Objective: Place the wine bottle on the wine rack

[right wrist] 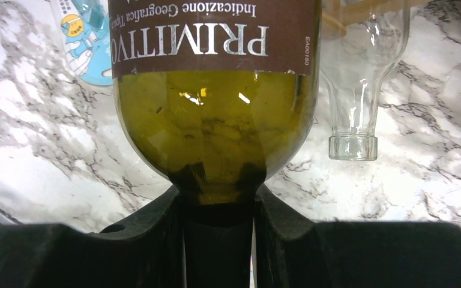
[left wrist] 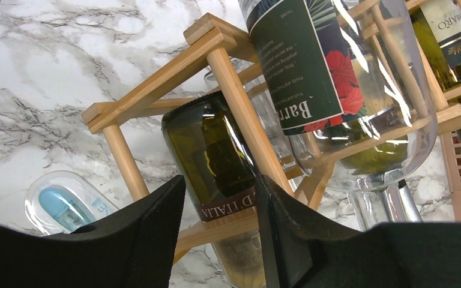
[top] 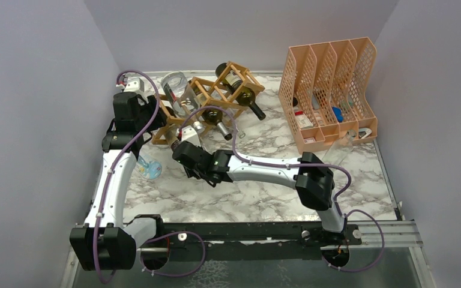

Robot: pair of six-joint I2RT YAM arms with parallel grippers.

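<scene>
The wooden wine rack lies at the back of the marble table, with its sticks close up in the left wrist view. My right gripper is shut on the neck of a green wine bottle with a brown PRIMITIVO label. In the top view this gripper is at the rack's near left end. The bottle's body lies inside a left cell. My left gripper is open, its jaws either side of the bottle's base end and a rack stick. It is at the rack's left end in the top view.
Two dark bottles and a clear labelled bottle lie in the rack. The clear neck pokes out beside my held bottle. A peach file holder stands at the back right. A blue-and-clear packet lies near the left arm.
</scene>
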